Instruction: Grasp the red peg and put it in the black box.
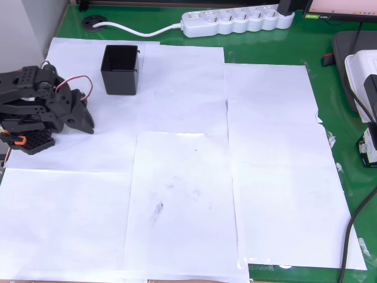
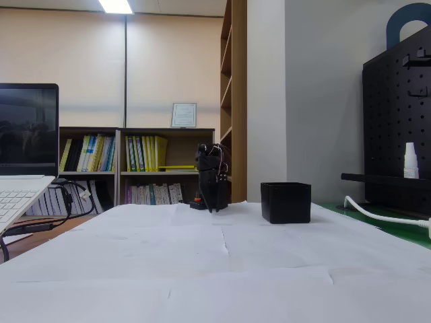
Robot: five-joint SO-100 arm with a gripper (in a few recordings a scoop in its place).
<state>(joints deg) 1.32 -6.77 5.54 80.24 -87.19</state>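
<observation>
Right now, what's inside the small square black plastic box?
In the overhead view, the small square black plastic box shows only dark inner walls and floor; no red peg is discernible. Shadow could hide something tiny. The fixed view's side wall blocks its interior.

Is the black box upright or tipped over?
Upright: the black box stands on its base on the paper, with its opening up and its walls vertical in the fixed view.

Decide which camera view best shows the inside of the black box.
The overhead view: it looks down into the black box through its open top. The fixed view shows the box side-on, outer walls alone, to the right of the folded arm.
</observation>
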